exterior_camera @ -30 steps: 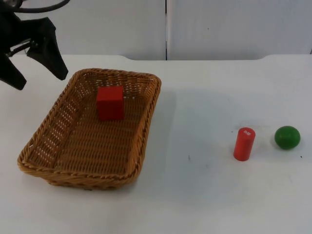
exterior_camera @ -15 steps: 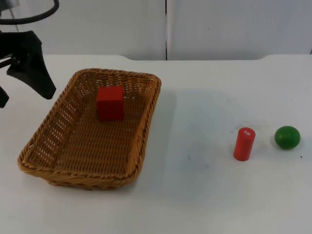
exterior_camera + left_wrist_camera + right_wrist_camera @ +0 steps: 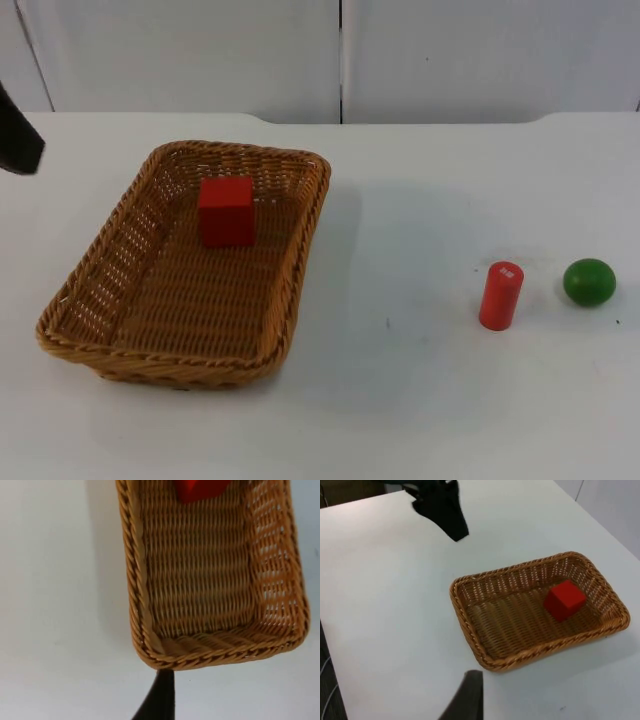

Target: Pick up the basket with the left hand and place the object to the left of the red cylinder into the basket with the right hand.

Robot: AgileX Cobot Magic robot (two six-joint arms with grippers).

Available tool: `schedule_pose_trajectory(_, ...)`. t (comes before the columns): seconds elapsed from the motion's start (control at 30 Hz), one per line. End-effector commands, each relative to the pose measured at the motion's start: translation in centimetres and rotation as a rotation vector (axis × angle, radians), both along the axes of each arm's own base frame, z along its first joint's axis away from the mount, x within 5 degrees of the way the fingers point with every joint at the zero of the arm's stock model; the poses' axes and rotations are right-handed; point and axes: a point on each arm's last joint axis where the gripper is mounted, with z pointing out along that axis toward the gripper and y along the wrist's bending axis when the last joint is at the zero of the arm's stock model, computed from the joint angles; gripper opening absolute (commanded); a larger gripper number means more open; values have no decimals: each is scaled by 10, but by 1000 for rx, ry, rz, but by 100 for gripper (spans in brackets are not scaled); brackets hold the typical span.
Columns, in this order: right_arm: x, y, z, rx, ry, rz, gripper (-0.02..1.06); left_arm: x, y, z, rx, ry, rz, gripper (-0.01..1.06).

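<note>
A woven wicker basket stands on the white table at the left, and a red cube rests inside it near its far end. The red cylinder stands upright at the right, with a green ball to its right. My left gripper hovers open beyond the basket's left side, apart from it and holding nothing; one of its fingers shows at the top view's left edge. The left wrist view shows the basket's near rim and part of the cube. My right gripper waits well back from the basket and the cube.
Bare white table lies between the basket and the red cylinder. The grey partition wall closes the far side of the table.
My left gripper has swung left, from beside the basket's far left corner out to the picture's edge. The basket, cube, cylinder and ball have not moved.
</note>
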Motion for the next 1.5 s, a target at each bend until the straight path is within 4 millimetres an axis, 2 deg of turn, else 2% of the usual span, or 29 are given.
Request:
schedule_pose_trajectory(0.0, 0, 1, 2, 30, -1, -9, 85, -12, -1, 8, -4, -46, 3, 83)
schedule_pose_trajectory(0.1, 1, 1, 4, 44, -10, -13, 85, -36, -1, 23, -2, -141, 5, 83)
schedule_pose_trajectory(0.13, 1, 1, 4, 44, -10, -13, 85, -36, -1, 23, -2, -141, 5, 83)
schedule_pose_trajectory(0.3, 1, 1, 4, 46, -12, -14, 85, -78, -1, 46, 11, -304, 12, 83)
schedule_pose_trajectory(0.33, 1, 1, 4, 46, -12, -14, 85, -78, -1, 46, 11, -304, 12, 83)
schedule_pose_trajectory(0.43, 1, 1, 4, 48, -9, -16, 85, -96, 0, 56, 13, -379, 21, 83)
schedule_pose_trajectory(0.57, 1, 1, 4, 54, -12, -16, 85, -111, 0, 61, 24, -425, 14, 83)
schedule_pose_trajectory(0.83, 2, 1, -4, 94, -27, -38, 85, -130, -1, 65, 32, -461, -1, 83)
schedule_pose_trajectory(1.0, -2, -7, -37, 135, -20, -76, 85, -154, -1, 69, 48, -535, -2, 83)
schedule_pose_trajectory(1.07, -3, -8, -42, 132, -13, -79, 85, -156, 0, 69, 48, -539, 3, 83)
schedule_pose_trajectory(1.2, -11, -18, -57, 133, -1, -89, 85, -179, 5, 70, 93, -593, 58, 83)
schedule_pose_trajectory(1.47, -23, -32, -56, 185, -20, -99, 85, -205, 8, 60, 96, -643, 104, 83)
